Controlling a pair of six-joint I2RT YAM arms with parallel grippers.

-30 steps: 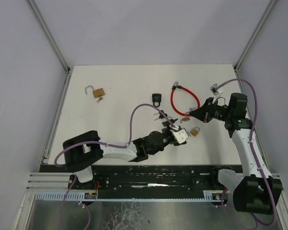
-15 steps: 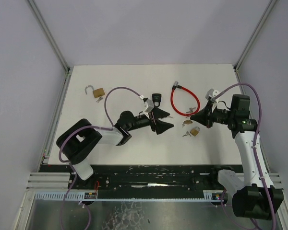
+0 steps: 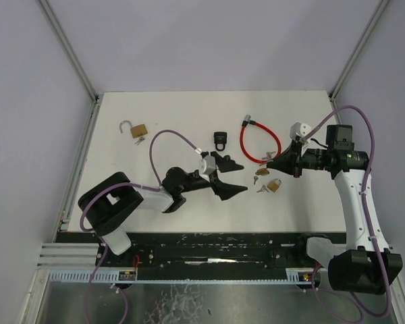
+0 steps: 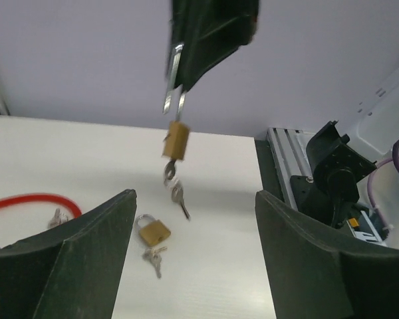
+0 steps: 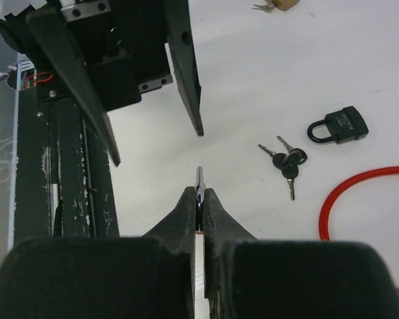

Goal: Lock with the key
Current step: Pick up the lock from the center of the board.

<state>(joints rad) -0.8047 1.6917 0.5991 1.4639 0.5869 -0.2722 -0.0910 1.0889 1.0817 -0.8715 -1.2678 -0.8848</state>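
Observation:
My right gripper (image 3: 271, 164) (image 5: 199, 193) is shut on the steel shackle (image 5: 199, 181) of a small brass padlock (image 4: 176, 139) (image 3: 260, 171), which hangs above the table. A key ring with keys (image 4: 176, 189) dangles under its body. My left gripper (image 3: 237, 177) (image 4: 194, 199) stands open just left of it, pointing at it, with nothing between its fingers (image 4: 86, 259). A second brass padlock (image 3: 274, 183) (image 4: 153, 230), shackle shut, lies on the table with its own keys (image 4: 156, 258).
A red cable lock (image 3: 258, 138) (image 5: 359, 212) lies behind the hanging padlock. A black padlock (image 3: 220, 140) (image 5: 339, 125) and black-headed keys (image 5: 286, 159) lie nearby. An open brass padlock (image 3: 136, 129) sits at the far left. The table's near edge rail (image 4: 286, 173) runs on the right in the left wrist view.
My left gripper has drawn back to the left, away from the padlocks, and turned to face the right gripper. The right arm has risen slightly, still holding the padlock.

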